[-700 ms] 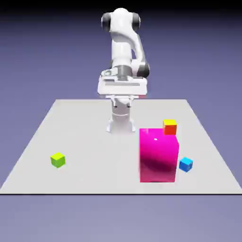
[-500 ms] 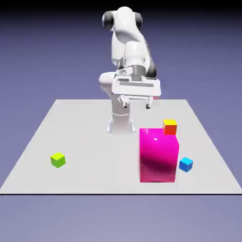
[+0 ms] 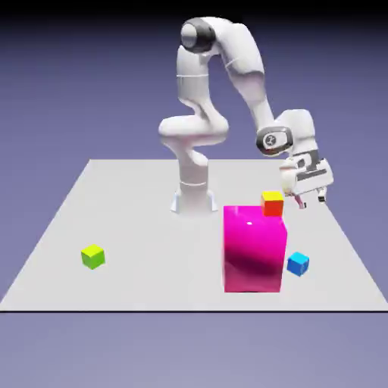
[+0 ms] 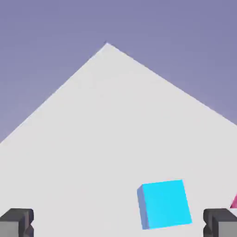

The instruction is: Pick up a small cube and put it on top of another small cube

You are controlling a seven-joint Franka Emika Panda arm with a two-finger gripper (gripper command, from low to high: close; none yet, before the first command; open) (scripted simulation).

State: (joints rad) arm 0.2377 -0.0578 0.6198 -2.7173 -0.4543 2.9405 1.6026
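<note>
The small teal cube shows in neither view. The lime-green cube with a yellowish top sits alone near the table's front at the exterior view's left. My gripper hangs tilted above the table at the exterior view's right, just right of the orange cube, far from the lime cube. Its jaws are open, and in the hand view the gripper has its grey fingertips at the two bottom corners with nothing between them.
A big magenta block stands right of centre, and its edge peeks in at the hand view's right. An orange-and-yellow cube sits on top of it. A bright blue cube lies at its right, low in the hand view.
The arm has swung from above the table's middle to the exterior view's right and lowered, tilting the hand. The jaws stayed open. No cube moved.
</note>
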